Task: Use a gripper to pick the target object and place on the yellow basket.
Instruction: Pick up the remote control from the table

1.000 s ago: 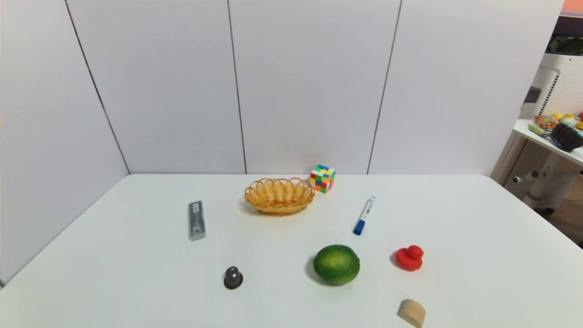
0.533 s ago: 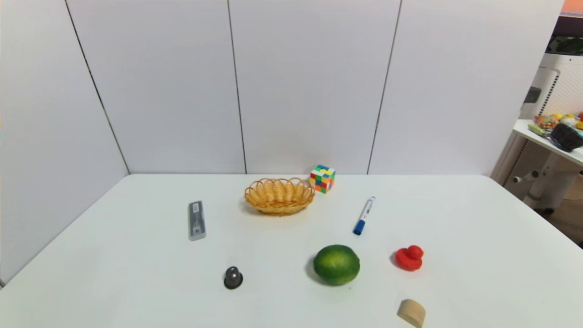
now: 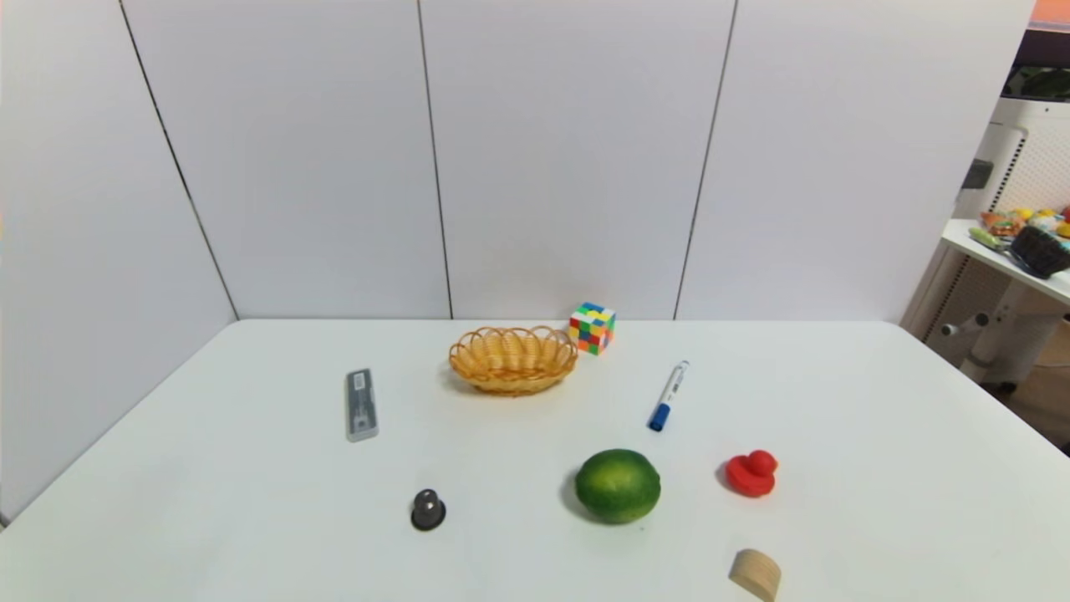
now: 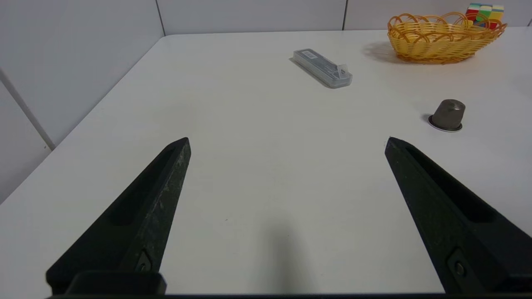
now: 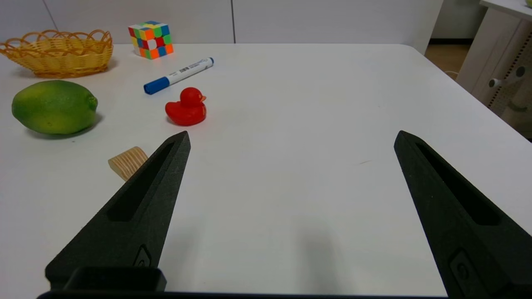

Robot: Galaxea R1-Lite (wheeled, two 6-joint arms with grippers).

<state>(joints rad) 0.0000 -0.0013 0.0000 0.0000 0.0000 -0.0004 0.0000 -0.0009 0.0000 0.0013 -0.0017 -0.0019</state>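
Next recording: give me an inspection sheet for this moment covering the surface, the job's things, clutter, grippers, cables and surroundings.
Surface: white table, no spills seen.
Job's things: grey bar lies flat on the table, left of the yellow basket, apart from it; nothing seen in the basket.
Clutter: colour cube behind the basket's right end; blue-capped marker; green fruit; red duck; wooden piece; small dark cone.
Grippers: left gripper open, holding nothing, over bare table; right gripper open, holding nothing, the wooden piece beside one finger.
Cables: nothing seen.
Surroundings: white wall panels; side table with oddments at right.
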